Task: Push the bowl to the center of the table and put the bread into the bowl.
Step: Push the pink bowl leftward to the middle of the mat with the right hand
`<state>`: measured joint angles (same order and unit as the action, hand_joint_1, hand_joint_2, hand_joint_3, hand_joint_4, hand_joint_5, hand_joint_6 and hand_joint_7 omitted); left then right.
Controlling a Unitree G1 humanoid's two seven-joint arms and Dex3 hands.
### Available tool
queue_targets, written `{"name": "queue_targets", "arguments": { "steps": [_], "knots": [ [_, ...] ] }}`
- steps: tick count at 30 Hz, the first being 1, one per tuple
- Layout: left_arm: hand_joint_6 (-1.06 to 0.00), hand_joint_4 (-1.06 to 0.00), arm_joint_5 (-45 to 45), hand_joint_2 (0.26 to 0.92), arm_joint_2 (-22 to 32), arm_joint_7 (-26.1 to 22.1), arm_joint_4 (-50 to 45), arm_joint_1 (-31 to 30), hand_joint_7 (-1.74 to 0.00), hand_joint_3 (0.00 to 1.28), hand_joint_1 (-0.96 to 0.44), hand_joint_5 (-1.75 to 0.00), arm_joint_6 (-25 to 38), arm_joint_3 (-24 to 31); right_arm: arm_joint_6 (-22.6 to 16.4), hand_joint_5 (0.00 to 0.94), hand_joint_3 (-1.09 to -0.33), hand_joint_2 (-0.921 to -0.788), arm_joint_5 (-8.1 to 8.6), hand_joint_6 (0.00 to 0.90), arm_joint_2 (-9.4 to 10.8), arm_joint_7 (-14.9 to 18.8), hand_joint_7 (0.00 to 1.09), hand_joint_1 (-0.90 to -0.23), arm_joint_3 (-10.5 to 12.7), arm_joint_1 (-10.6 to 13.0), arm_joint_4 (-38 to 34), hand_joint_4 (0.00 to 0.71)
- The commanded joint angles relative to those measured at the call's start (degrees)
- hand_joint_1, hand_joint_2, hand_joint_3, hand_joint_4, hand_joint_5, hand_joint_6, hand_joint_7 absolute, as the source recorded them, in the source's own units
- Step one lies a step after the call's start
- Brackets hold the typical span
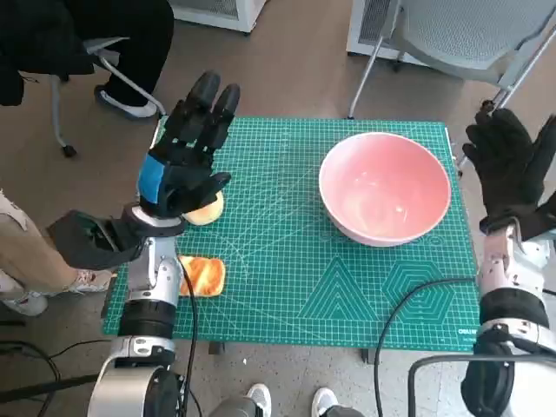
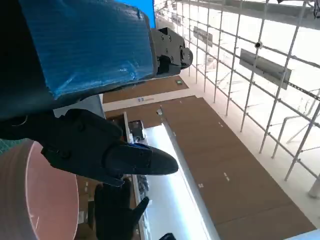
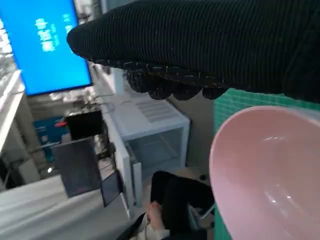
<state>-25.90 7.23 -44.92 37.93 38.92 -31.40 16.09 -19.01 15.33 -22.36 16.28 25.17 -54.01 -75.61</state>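
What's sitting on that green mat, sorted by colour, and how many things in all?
Pink: 1, the bowl
Pale tan: 1, the bread, partly hidden under the left robot hand
Orange: 1, another piece of bread
Total: 3 things on the green mat

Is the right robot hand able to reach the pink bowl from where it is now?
Probably yes. The right robot hand hangs open just beside the pink bowl, at the table's right edge, and nothing lies between them.
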Motion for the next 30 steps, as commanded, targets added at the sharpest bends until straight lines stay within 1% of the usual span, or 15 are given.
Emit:
{"name": "queue_targets", "arguments": {
  "steps": [1,9,16,24,30],
  "knots": [
    [-0.18,-0.02,-0.5,0.921,0.9,-0.2,-1.4,-0.9,-0.02,0.24,-0.54,0.00,0.1,0.1,1.9,0.003,-0.836,-0.921,-0.58,0.171,0.5,-1.2,0.16,-0.650,0.6,2.3,-1.0,0.137],
    [-0.17,-0.01,-0.2,0.921,1.8,0.0,-2.5,-1.6,-0.01,0.24,-0.54,0.00,0.4,0.0,3.1,0.005,-0.833,-0.921,-0.65,0.179,0.6,-1.9,0.15,-0.648,1.2,2.9,-1.1,0.142],
    [-0.17,-0.01,-0.1,0.921,2.2,0.6,-3.2,-2.1,-0.02,0.24,-0.53,0.00,0.7,0.0,3.6,0.000,-0.833,-0.921,-0.44,0.182,0.8,-2.4,0.14,-0.651,1.7,3.4,-1.2,0.125],
    [-0.17,-0.03,0.0,0.921,2.3,1.5,-3.8,-2.3,-0.02,0.24,-0.53,-0.01,1.6,-0.1,3.6,0.000,-0.829,-0.921,-0.43,0.198,2.1,-3.0,0.13,-0.654,2.1,3.9,-1.2,0.120],
    [-0.17,-0.03,0.0,0.921,2.2,1.5,-4.2,-2.3,-0.02,0.24,-0.53,-0.01,1.8,-0.3,3.6,0.001,-0.818,-0.921,-0.44,0.222,3.0,-3.0,0.13,-0.647,2.2,3.9,-1.2,0.121]
  ]
}}
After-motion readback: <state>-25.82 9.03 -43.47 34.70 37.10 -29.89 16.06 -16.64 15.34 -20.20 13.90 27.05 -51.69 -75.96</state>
